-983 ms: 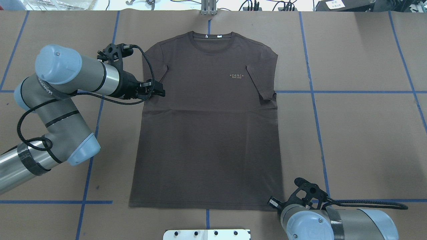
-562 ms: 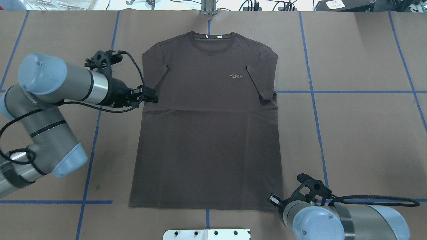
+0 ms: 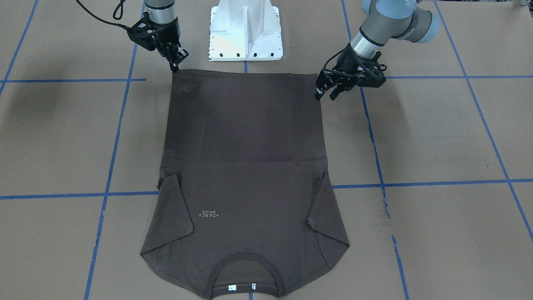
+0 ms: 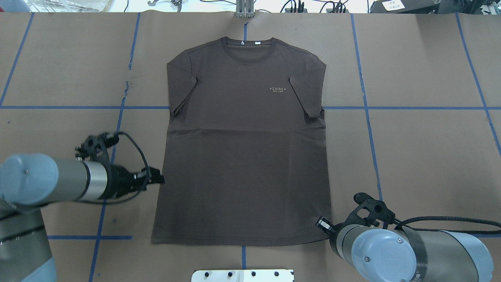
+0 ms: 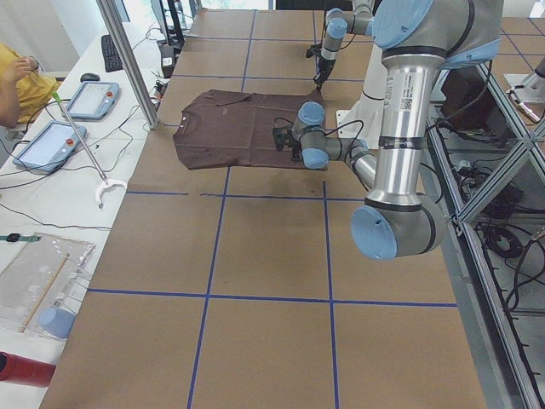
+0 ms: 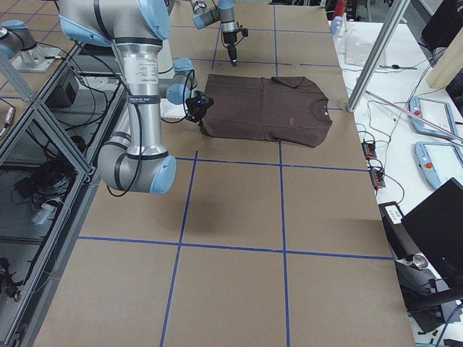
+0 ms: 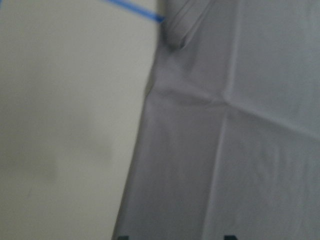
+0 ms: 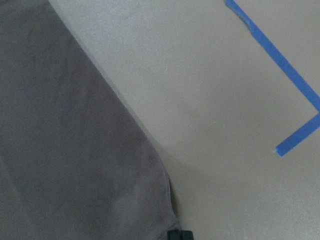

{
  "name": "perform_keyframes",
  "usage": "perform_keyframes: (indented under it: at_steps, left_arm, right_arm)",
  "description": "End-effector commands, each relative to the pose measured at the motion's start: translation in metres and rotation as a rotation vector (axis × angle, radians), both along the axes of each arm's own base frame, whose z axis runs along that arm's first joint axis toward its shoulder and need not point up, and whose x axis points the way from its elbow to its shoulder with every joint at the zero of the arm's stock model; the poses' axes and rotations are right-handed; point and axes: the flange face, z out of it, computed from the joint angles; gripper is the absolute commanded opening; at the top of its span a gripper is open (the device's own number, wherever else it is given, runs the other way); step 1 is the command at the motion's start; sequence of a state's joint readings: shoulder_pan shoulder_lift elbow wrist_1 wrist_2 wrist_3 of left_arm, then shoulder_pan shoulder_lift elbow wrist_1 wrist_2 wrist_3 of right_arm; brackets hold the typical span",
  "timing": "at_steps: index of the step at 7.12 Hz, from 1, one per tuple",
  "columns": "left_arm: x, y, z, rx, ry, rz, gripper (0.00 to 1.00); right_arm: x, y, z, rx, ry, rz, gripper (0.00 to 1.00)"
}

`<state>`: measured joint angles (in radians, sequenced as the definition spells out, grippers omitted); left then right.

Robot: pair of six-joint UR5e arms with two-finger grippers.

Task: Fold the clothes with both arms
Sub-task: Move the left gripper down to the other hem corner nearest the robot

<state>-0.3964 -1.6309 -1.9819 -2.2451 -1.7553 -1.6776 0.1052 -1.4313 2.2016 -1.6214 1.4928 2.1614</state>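
One shirt (image 4: 242, 156) lies flat and face up on the bench (image 4: 422, 156), with its collar far from my base (image 3: 245, 37) and its hem next to it. Both sleeves are folded in over the body.

My left end effector (image 3: 325, 94) is released. The front view shows its two fingers spread just beside the shirt's side edge, between sleeve and hem. From overhead the same fingers merge into one dark block at that edge. My left wrist camera is blurred, but it shows two dark tips set apart at the bottom of the frame, with the cloth edge and a crease running up between them.

My right end effector (image 3: 175, 66) is clenched on the hem corner. Overhead, my own wrist hides most of it. The front view shows its narrow tip meeting the corner. My right wrist camera adds what neither gives: a single dark tip at the corner, the cloth bulging slightly there, and a shadow along the side edge.

Counted: one shirt, two arms, two end effectors, two white labels (image 4: 257, 42) inside the collar, and one line of chest lettering (image 4: 278, 89).

The side views reach past the bench. They show a side table with two handheld screens (image 5: 89, 98) and a person in yellow (image 5: 13, 72).
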Motion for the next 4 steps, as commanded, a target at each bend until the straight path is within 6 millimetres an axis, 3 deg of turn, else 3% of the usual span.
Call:
perform_keyframes:
  at_steps: [1,3,4]
  left_arm:
    - [0.036,0.068,0.017,-0.104,-0.032,0.016,0.53]
    - [0.052,0.096,0.02,-0.153,-0.071,0.043,0.51]
    - [0.052,0.098,0.02,-0.151,-0.073,0.043,0.5]
  right_arm:
    - [0.0,-0.001,0.0,0.0,0.0,0.002,0.0]
    - [0.0,-0.001,0.0,0.002,0.001,0.0,0.0]
    - [0.0,-0.001,0.0,0.003,0.001,-0.001,0.0]
